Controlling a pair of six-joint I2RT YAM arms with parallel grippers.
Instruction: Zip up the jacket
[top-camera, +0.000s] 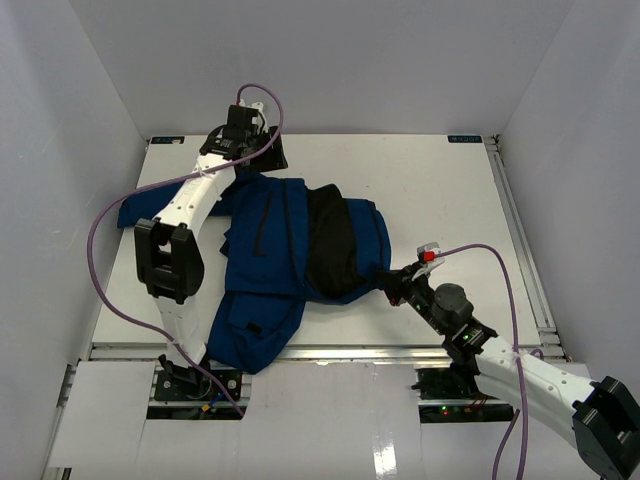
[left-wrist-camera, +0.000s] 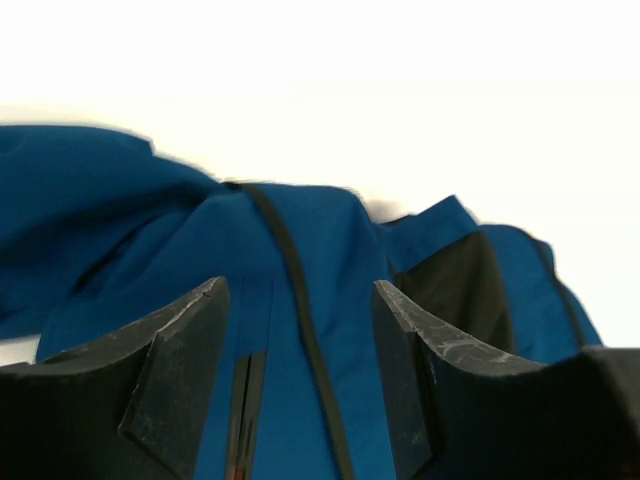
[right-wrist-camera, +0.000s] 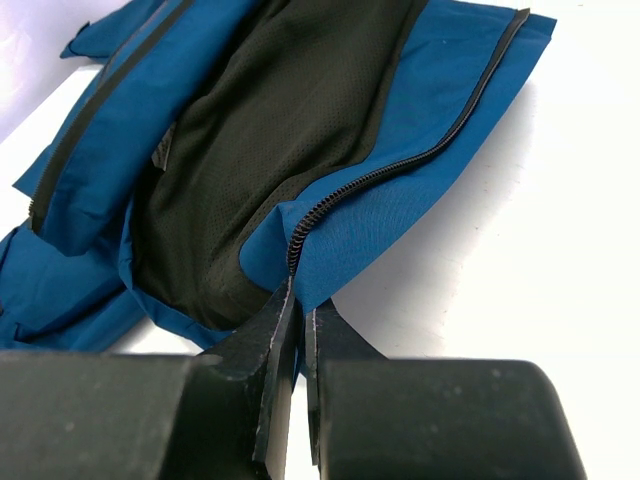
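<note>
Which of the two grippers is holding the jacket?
The right gripper: its jaws are shut on the jacket edge, at the end of the zipper. The left gripper is open, gripping nothing.

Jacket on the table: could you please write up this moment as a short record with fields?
jacket: royal blue, crumpled on the white table, front open
lining: black mesh, exposed
zipper: unzipped, teeth showing along one edge
left end effector: open, over the jacket's far end, holding nothing
right end effector: shut on the jacket's edge at the zipper's near end
</note>
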